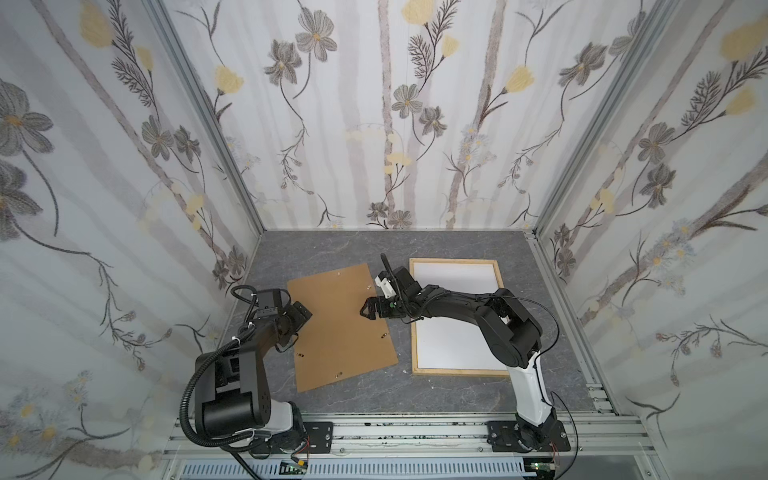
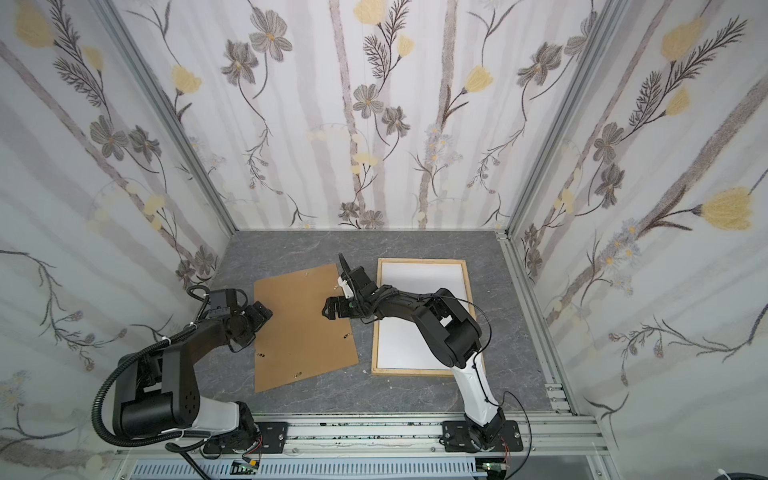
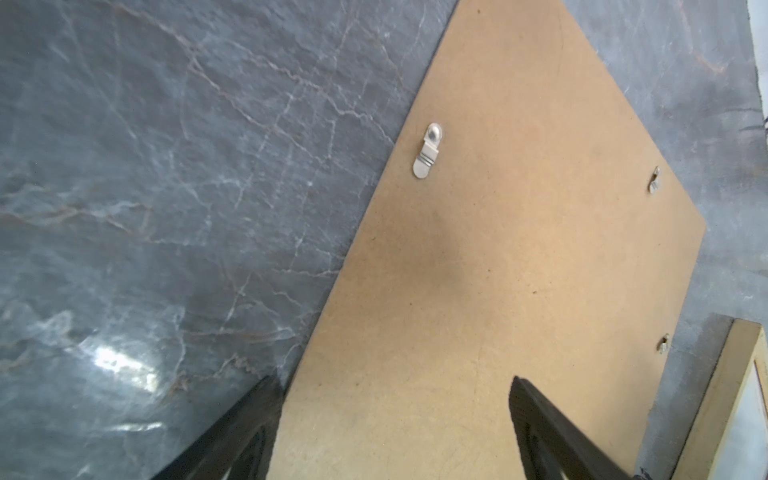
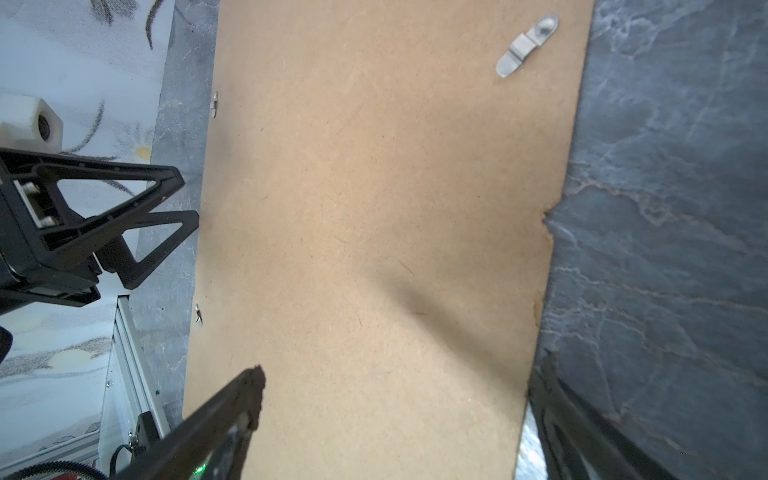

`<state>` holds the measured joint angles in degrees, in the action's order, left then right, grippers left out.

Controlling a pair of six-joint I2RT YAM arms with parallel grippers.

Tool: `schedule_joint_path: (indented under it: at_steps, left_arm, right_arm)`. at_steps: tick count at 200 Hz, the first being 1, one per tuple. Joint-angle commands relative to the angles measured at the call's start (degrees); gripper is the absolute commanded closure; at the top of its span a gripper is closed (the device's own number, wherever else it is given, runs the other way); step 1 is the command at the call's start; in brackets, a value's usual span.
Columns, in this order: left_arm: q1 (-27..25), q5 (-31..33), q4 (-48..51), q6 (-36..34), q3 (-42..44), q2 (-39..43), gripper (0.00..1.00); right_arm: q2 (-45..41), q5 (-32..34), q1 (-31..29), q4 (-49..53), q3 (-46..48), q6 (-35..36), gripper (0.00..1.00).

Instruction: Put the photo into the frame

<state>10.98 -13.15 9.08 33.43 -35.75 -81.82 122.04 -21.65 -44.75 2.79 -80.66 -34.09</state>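
The frame (image 1: 453,262) (image 2: 419,261), pale wood, lies flat on the right of the table. The photo (image 1: 457,286) (image 2: 422,286) lies inside it, plain white side up, partly hidden under my right arm. My right gripper (image 1: 368,309) (image 4: 399,374) is open above the right edge of a brown backing panel (image 1: 336,324) (image 4: 374,208). My left gripper (image 1: 301,313) (image 3: 395,386) (image 4: 187,199) is open at that panel's left edge, one finger over the table and one over the panel. Neither holds anything. A frame corner (image 3: 723,395) shows in the left wrist view.
The backing panel (image 2: 299,328) (image 3: 498,270) lies tilted left of the frame and carries small metal clips (image 3: 428,151) (image 4: 525,45). Grey marble tabletop (image 1: 436,395) surrounds both. Floral walls enclose three sides, and an aluminium rail (image 1: 415,432) runs along the front.
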Motion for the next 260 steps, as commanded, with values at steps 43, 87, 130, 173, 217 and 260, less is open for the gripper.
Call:
schedule_joint_path:
  at_steps: [43,87,130,173,217,260]
  left_arm:
    - [-2.4,-2.9,17.5,2.3,0.3,5.8,0.09]
    - [-4.3,-1.2,18.1,2.8,0.3,4.9,0.08]
    - [-5.8,-6.7,12.6,4.9,2.7,4.2,0.1]
    - [-5.9,-16.4,9.8,5.3,-2.1,13.7,0.13]
    - [-5.9,-22.7,12.5,4.1,-5.3,15.1,0.15]
    - [-5.7,-27.3,9.3,6.7,-3.5,18.1,0.2]
  right_arm:
    - [-0.3,-0.1,0.8,5.4,3.3,-1.3,0.0]
    - [-2.0,0.1,0.9,3.9,5.7,-1.6,0.0]
    - [-1.7,-1.9,0.9,0.9,8.1,-3.1,0.0]
    - [-0.3,-4.0,0.8,-2.1,10.7,-4.4,0.0]
    - [0.9,-5.7,0.7,-3.2,10.5,-5.2,0.0]
    - [1.2,-6.9,0.9,-3.5,10.5,-4.9,0.0]
